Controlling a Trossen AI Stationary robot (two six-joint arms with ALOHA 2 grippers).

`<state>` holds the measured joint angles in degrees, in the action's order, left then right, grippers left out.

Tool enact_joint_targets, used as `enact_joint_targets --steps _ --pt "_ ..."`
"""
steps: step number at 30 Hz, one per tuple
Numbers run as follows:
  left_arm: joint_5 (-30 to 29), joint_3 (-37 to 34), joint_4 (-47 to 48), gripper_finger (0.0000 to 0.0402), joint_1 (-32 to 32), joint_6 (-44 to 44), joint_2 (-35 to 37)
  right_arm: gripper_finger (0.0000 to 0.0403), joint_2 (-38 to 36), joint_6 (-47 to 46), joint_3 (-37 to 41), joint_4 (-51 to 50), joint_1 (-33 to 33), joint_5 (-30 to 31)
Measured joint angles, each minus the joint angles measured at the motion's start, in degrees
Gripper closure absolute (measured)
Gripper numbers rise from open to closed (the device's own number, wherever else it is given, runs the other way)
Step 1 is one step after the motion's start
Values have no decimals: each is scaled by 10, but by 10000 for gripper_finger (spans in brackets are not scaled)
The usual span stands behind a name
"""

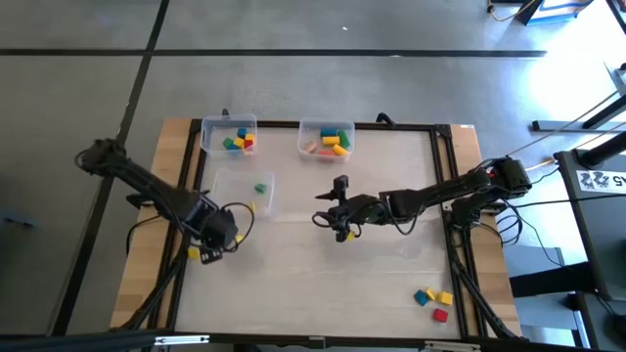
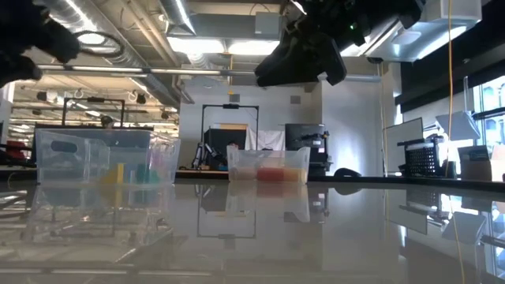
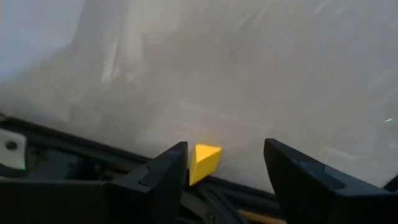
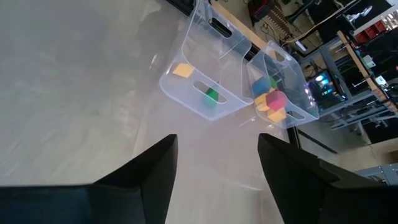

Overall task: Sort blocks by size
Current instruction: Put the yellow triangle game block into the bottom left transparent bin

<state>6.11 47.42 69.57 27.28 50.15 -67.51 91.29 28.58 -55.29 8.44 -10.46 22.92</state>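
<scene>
Yellow, sharp-edged and small, one block (image 3: 204,160) lies on the desk below my left claw; the jaws are spread and the block is not held. From above, that claw hangs over the desk's (image 1: 372,284) left edge, about halfway between front and back. The other blocks are scattered: a mixed handful in the far left bin (image 1: 229,135), tan, yellow, blue and green ones in the middle bin (image 1: 326,138), a green and a yellow in the nearer bin (image 1: 244,192), and four loose blocks (image 1: 432,299), one blue, two yellow and one red, at the desk's front right corner. My right claw (image 1: 342,227) hovers over the desk's middle, jaws apart and gripping nothing. In the low view the bins' contents are only smears of colour, and my arms are cut off at the top.
</scene>
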Motion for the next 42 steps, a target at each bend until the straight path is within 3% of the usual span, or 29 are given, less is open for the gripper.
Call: enact_joint_targets --steps 12,34,42 --pt "66 -58 -2 193 12 5 -82 175 0 -1 0 16 0 0" --pt "167 -106 -114 193 25 -108 -246 175 0 -2 0 22 0 0" --pt "181 -105 -113 242 34 -131 -263 175 0 -2 0 22 0 0"
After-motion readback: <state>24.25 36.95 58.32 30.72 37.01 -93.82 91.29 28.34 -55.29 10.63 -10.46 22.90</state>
